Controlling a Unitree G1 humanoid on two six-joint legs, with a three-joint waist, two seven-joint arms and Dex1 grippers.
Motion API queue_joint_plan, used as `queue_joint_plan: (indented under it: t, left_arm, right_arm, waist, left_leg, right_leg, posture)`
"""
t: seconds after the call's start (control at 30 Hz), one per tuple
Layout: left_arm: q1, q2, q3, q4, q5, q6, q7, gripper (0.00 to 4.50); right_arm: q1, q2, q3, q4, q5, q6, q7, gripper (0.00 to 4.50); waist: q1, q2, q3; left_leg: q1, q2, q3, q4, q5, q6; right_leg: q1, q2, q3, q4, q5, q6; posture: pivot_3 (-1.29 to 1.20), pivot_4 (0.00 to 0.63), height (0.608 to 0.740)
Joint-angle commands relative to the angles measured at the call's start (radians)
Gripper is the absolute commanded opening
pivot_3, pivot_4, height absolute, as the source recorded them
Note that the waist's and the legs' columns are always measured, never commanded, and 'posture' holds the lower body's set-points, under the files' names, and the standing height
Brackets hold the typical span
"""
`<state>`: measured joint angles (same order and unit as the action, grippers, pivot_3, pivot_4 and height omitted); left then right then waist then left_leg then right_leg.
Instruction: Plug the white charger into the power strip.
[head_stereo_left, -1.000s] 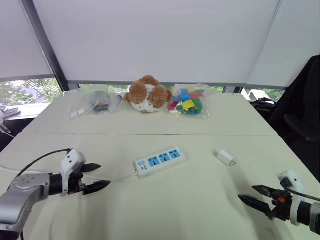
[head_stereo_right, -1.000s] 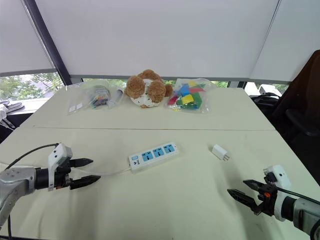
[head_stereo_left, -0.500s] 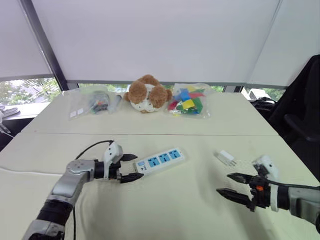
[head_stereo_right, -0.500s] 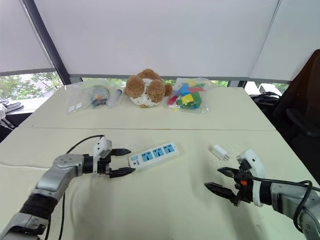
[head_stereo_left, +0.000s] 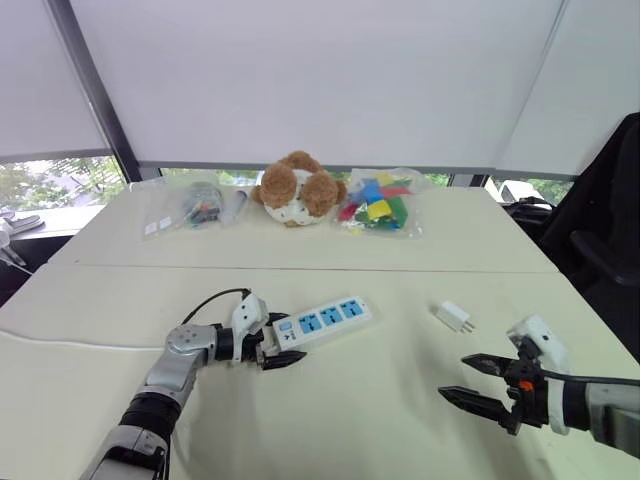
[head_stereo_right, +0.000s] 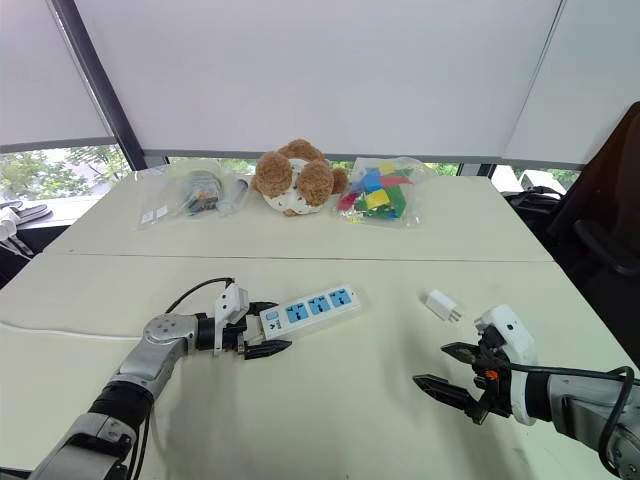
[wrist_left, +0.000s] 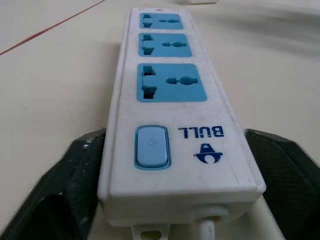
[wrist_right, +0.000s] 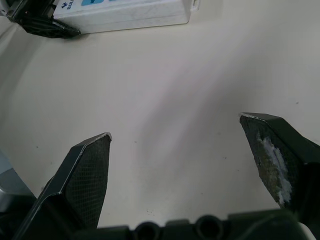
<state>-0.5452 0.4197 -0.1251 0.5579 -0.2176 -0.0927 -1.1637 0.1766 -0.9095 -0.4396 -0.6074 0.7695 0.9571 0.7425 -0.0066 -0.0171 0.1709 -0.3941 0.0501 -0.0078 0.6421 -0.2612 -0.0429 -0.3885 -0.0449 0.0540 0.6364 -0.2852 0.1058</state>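
The white power strip (head_stereo_left: 322, 321) with three blue sockets lies flat in the middle of the table. My left gripper (head_stereo_left: 280, 340) is open at the strip's cord end, one finger on each side of it. The left wrist view shows the switch end of the strip (wrist_left: 170, 100) between the two black fingers (wrist_left: 75, 175). The white charger (head_stereo_left: 453, 317) lies on its side on the table to the right of the strip. My right gripper (head_stereo_left: 480, 385) hovers open over bare table, nearer to me than the charger, holding nothing. In the right wrist view the strip (wrist_right: 125, 12) is far ahead of it.
A brown teddy bear (head_stereo_left: 295, 188), a clear bag of coloured blocks (head_stereo_left: 378, 205) and a bag of small items (head_stereo_left: 195, 203) line the far side of the table. The strip's white cable (head_stereo_left: 80, 345) trails off to the left. A black chair (head_stereo_left: 605, 220) stands at the right.
My left gripper has moved right until its fingers straddle the strip's cord end. My right gripper has drifted left and slightly up, still open.
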Motion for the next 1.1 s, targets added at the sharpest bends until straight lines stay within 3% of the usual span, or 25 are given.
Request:
queue_joint_plan:
  t: [0.03, 0.2, 0.37, 0.43, 0.5, 0.6, 0.77, 0.9, 1.1]
  left_arm:
    - [-0.014, -0.013, 0.012, 0.020, -0.003, -0.030, -0.014, 3.05]
    - [-0.033, 0.019, -0.022, 0.009, 0.020, -0.048, -0.093, 3.06]
    - [-0.064, 0.065, -0.096, 0.013, 0.070, -0.090, -0.223, 3.06]
    - [-0.104, 0.071, -0.130, 0.047, 0.097, -0.104, -0.274, 3.06]
    - [-0.136, 0.059, -0.141, 0.077, 0.099, -0.079, -0.297, 3.06]
    - [-0.138, 0.042, -0.153, 0.079, 0.109, -0.091, -0.294, 3.06]
    - [-0.134, 0.007, -0.139, 0.083, 0.132, -0.117, -0.234, 3.06]
    - [-0.109, 0.003, -0.132, 0.073, 0.143, -0.127, -0.199, 3.06]
    - [-0.034, 0.002, -0.125, -0.010, 0.131, -0.092, -0.155, 3.06]
  right_arm:
    - [-0.007, -0.023, -0.037, -0.021, 0.015, 0.003, 0.006, 4.50]
    - [-0.079, -0.075, -0.078, 0.033, 0.053, 0.057, 0.015, 4.50]
    - [-0.237, -0.270, -0.024, 0.183, 0.037, 0.158, 0.058, 4.50]
    - [-0.398, -0.374, 0.108, 0.308, -0.021, 0.115, 0.136, 4.50]
    - [-0.634, -0.423, 0.335, 0.422, -0.118, 0.088, 0.246, 4.50]
    - [-0.998, -0.320, 0.675, 0.652, -0.318, 0.087, 0.383, 4.50]
    - [-1.350, -0.111, 1.013, 1.171, -0.643, -0.092, 0.596, 4.50]
    - [-1.514, 0.039, 1.150, 1.535, -0.829, -0.263, 0.736, 4.50]
    - [-1.595, 0.158, 1.157, 1.817, -0.982, -0.419, 0.770, 4.50]
  waist:
    - [0.000, 0.000, 0.000]
    - [-0.003, 0.000, 0.000]
    - [-0.003, 0.000, 0.000]
    - [-0.004, 0.001, 0.000]
    - [-0.007, 0.003, 0.000]
    - [-0.009, 0.004, 0.000]
    - [0.006, 0.005, 0.000]
    - [0.021, 0.008, 0.000]
    - [0.019, 0.009, 0.000]
  left_leg:
    - [0.000, 0.000, 0.000, 0.001, 0.000, 0.000]
    - [-0.001, 0.000, 0.000, 0.003, 0.000, 0.000]
    - [-0.003, 0.000, 0.000, 0.004, 0.000, 0.000]
    - [-0.003, 0.000, -0.001, 0.004, -0.001, 0.001]
    - [-0.006, 0.000, 0.001, 0.005, -0.001, 0.001]
    - [-0.009, 0.000, 0.001, 0.006, -0.001, 0.001]
    - [-0.018, -0.001, 0.001, 0.008, -0.001, 0.001]
    - [-0.022, -0.002, 0.002, 0.010, 0.000, 0.001]
    - [-0.020, -0.002, 0.002, 0.011, 0.000, 0.000]
  right_leg:
    - [0.000, 0.000, 0.000, 0.000, 0.000, 0.000]
    - [0.000, 0.000, 0.000, 0.000, 0.000, 0.000]
    - [-0.002, -0.001, 0.000, 0.001, 0.000, 0.000]
    - [-0.001, 0.000, -0.001, 0.001, 0.000, 0.000]
    - [-0.006, -0.001, 0.000, 0.003, 0.000, 0.000]
    - [-0.010, -0.001, 0.000, 0.004, 0.000, 0.000]
    - [-0.019, -0.001, 0.000, 0.009, 0.000, 0.001]
    - [-0.024, -0.002, 0.000, 0.012, 0.001, 0.003]
    - [-0.021, -0.002, 0.000, 0.014, 0.001, 0.003]
  posture:
    - [0.00, 0.150, 0.739]
    - [0.00, 0.150, 0.739]
    - [0.00, 0.150, 0.739]
    - [0.00, 0.150, 0.739]
    - [0.00, 0.150, 0.739]
    - [0.00, 0.150, 0.739]
    - [0.00, 0.150, 0.739]
    - [0.00, 0.150, 0.739]
    - [0.00, 0.150, 0.739]
